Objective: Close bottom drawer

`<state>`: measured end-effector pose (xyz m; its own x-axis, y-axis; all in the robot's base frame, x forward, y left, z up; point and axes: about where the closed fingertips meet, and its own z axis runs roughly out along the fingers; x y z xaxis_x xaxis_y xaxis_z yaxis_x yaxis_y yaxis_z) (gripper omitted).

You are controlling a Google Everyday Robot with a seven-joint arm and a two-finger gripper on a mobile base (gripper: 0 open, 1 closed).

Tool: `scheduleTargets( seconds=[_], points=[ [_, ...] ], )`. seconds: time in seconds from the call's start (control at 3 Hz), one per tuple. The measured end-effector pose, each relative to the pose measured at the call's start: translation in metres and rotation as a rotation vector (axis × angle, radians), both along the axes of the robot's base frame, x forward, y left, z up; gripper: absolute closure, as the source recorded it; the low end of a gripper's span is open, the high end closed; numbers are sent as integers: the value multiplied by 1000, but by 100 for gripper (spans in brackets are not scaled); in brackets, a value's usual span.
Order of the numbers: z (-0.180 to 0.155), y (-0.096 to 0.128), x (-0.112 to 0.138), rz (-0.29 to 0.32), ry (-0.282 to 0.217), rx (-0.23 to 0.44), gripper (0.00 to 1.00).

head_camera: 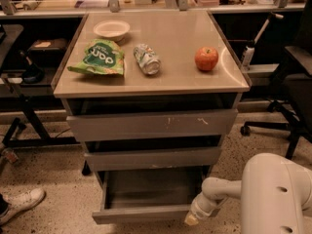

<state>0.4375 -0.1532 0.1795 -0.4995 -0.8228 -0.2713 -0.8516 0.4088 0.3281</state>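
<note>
The bottom drawer [146, 212] is the lowest and narrowest of three grey drawers in the cabinet. It stands pulled out, its shallow empty tray [151, 188] showing. My gripper [192, 220] is at the right end of the drawer's front, at the lower right of the camera view, touching or nearly touching its corner. The white arm [273, 194] reaches in from the bottom right.
On the cabinet top [170, 77] lie a white bowl [111, 29], a green chip bag [98, 57], a can on its side [146, 58] and a red apple [206, 58]. An office chair [287, 96] stands right. A shoe [19, 203] is at lower left.
</note>
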Motion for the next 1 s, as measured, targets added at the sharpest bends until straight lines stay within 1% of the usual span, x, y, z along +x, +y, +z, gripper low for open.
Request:
scheduleTargets(
  seconds=[0.33, 0.67, 1.0],
  points=[
    [0, 0, 0, 0, 0, 0, 11],
    [0, 0, 0, 0, 0, 0, 0],
    [0, 0, 0, 0, 0, 0, 0]
  ],
)
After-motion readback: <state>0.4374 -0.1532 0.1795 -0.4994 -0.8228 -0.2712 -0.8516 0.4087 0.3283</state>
